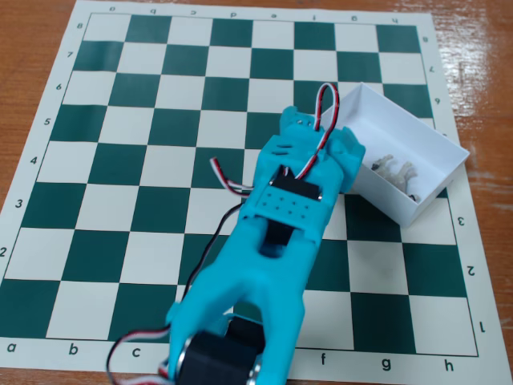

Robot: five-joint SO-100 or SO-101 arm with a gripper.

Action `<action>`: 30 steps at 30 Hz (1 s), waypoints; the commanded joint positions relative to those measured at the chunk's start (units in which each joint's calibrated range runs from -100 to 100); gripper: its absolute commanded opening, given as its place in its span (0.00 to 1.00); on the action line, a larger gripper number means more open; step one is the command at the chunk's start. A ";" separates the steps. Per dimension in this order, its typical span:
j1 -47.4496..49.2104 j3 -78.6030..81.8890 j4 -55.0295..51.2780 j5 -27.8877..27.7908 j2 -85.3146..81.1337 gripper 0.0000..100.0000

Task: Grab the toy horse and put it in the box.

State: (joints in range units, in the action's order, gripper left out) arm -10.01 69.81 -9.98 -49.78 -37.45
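The toy horse (395,171) lies on its side inside the box (437,144) — the job looks done. The box sits askew at the chessboard's (160,160) right edge. The hand (321,136) is beside the box's left wall, holding nothing visible — how far open, I cannot tell.
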 commanded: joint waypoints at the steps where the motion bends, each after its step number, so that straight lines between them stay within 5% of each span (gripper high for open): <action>1: 3.01 7.34 -7.38 0.82 -15.56 0.28; 14: 10.65 30.19 -36.78 2.14 -52.82 0.28; 24: 13.72 30.19 -61.28 2.57 -61.85 0.28; 30: 14.58 30.19 -65.77 2.38 -62.20 0.28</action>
State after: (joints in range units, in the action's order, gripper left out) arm 4.41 99.64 -74.61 -47.38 -99.23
